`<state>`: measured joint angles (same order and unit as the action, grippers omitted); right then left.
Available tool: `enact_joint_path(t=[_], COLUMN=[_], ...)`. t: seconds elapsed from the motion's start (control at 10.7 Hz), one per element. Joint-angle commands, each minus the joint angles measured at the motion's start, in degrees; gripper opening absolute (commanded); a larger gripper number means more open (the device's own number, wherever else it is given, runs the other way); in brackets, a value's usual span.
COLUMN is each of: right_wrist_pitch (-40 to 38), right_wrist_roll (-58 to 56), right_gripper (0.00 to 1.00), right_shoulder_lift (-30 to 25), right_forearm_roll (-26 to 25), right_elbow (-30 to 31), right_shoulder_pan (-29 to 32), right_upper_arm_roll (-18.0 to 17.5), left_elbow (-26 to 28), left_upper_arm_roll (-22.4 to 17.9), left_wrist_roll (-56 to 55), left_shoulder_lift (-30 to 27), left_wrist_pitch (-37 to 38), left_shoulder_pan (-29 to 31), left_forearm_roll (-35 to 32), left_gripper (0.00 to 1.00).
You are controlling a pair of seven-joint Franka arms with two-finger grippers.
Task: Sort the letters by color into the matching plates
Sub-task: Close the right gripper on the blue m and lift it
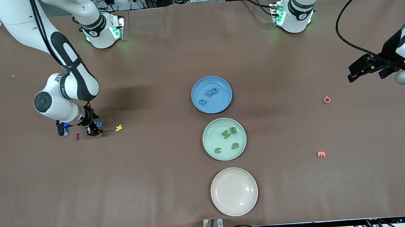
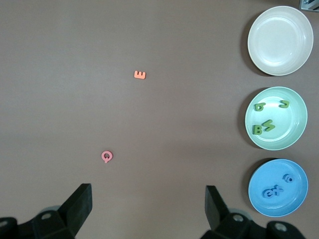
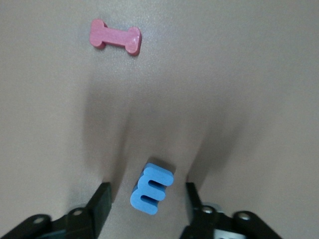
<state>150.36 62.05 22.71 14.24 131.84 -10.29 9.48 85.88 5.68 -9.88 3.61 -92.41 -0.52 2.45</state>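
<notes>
- Blue letter [image 3: 151, 188] lies on the desk [image 1: 156, 173] at the right arm's end, between the open right hand [image 3: 147, 204] fingers, ungrasped.
- Blue plate [image 1: 198, 108] holds three, green plate [image 1: 210, 154] four.
- Left hand [image 2: 148, 206] waits open, empty.

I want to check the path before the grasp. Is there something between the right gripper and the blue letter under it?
Nothing visible. The blue letter lies between the open fingers of the right gripper; the red letter lies apart on the table.
</notes>
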Motion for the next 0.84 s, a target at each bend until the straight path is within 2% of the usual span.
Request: enact_joint_path(t=[0.0, 0.28, 0.56, 0.65, 0.75], right_wrist_pitch=[0.9, 0.8, 0.9, 0.9, 0.9], right_wrist_roll=[-4.2, -6.8, -7.2, -8.2, -8.4], right_gripper=[0.51, 0.38, 0.31, 0.26, 0.26], right_shoulder_lift=[-1.4, -1.4, -1.4, -1.2, -1.1], right_forearm_roll=[0.0, 0.0, 0.0, 0.0, 0.0], right_elbow=[2.1, 2.3, 2.2, 2.2, 2.1], right_shoulder_pan=[1.2, 1.3, 1.3, 1.3, 1.3], right_upper_arm_roll=[-1.0, -1.0, -1.0, -1.0, -1.0], left_elbow=[1.0, 1.2, 1.4, 1.4, 1.4], left_upper_arm_roll=[-0.1, 0.1, 0.1, 0.1, 0.1], left_wrist_roll=[1.3, 0.7, 0.7, 0.7, 0.8], left_shoulder_lift=[-1.1, -1.0, -1.1, -1.1, -1.0], left_wrist_pitch=[-1.4, -1.9, -1.9, -1.9, -1.9], left_shoulder_pan=[0.4, -0.2, 0.0, 0.1, 0.1], left_forearm_roll=[1.6, 1.7, 1.8, 1.8, 1.8], left_gripper=[1.00, 1.00, 1.00, 1.00, 1.00])
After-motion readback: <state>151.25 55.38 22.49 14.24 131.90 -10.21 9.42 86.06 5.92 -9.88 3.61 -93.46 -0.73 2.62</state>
